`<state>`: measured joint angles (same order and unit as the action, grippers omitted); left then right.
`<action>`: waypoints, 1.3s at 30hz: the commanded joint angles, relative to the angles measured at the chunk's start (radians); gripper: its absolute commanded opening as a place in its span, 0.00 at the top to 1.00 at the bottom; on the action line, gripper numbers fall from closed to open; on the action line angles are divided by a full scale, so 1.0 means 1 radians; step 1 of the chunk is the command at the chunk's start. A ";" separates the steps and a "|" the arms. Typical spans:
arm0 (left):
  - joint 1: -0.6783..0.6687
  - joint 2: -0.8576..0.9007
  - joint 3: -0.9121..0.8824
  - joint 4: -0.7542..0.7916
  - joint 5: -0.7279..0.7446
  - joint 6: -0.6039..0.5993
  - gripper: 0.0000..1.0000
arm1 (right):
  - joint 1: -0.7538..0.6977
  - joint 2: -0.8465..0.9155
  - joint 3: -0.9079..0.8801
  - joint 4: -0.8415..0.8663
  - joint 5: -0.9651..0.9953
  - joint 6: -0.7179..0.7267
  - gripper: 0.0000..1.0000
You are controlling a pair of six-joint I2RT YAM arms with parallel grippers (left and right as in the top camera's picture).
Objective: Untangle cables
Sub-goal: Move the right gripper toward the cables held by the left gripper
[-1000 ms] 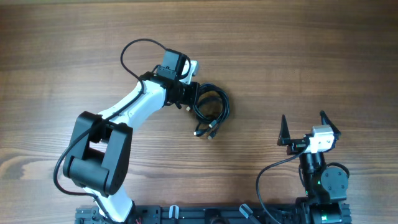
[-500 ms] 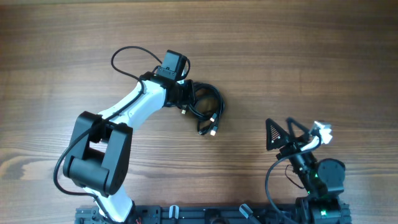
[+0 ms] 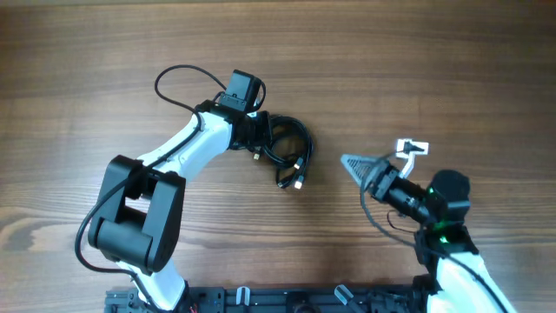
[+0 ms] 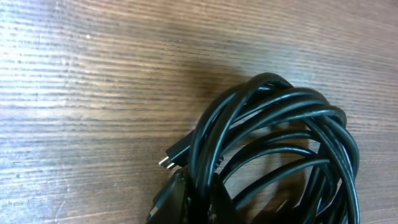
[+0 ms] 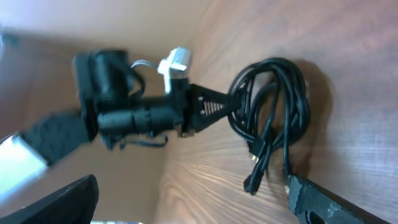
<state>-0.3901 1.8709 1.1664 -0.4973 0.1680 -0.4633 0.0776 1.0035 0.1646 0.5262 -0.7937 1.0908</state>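
Plainly, nearest my side of the worktop [image 3: 452,69], the right tool [image 3: 354,165] hung with its jaws spread as wide as they go and nothing between them. It was tipped over so its fingers pointed across at the tangle. I judged it was staged that way to come in for a second grip, since one tool alone can only drag a knot.

Just beyond it lay the cables [image 3: 291,149], wound together in one loose coil flat on the wood. Two plug tips [image 3: 295,181] trailed out of the coil's near edge, free of the loops. Those loose ends looked like the sensible place for the open tool to take hold, though from the overhead I could not tell which end belonged to which cord.

On the coil's left edge the left tool [image 3: 263,132] was closed right down, and its wrist view showed its fingers [image 4: 174,198] pinched on strands of the bundle, with another small plug [image 4: 166,160] poking out beside them. I read that hold as an anchor, pinning the coil so a pull from the other side would open the loops instead of sliding the lot.

Farthest out, the left arm's own thicker wire [image 3: 169,80] arched clear of the cords.
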 commanded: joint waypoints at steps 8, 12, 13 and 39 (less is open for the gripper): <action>-0.005 0.009 0.009 0.034 0.133 -0.077 0.96 | 0.004 0.365 0.015 0.270 -0.137 0.078 0.12; -0.043 0.009 0.009 0.042 0.138 -0.077 0.96 | 0.005 0.374 0.015 0.266 -0.150 -0.060 0.24; -0.057 0.009 0.009 0.042 0.138 -0.077 0.96 | 0.005 0.374 0.015 0.264 -0.150 -0.094 0.27; -0.183 0.009 0.009 0.113 0.138 -0.203 0.96 | 0.005 0.374 0.015 -0.018 0.028 -0.442 0.70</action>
<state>-0.5339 1.8736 1.1664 -0.3988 0.2829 -0.6498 0.0776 1.3708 0.1730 0.5083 -0.8207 0.6674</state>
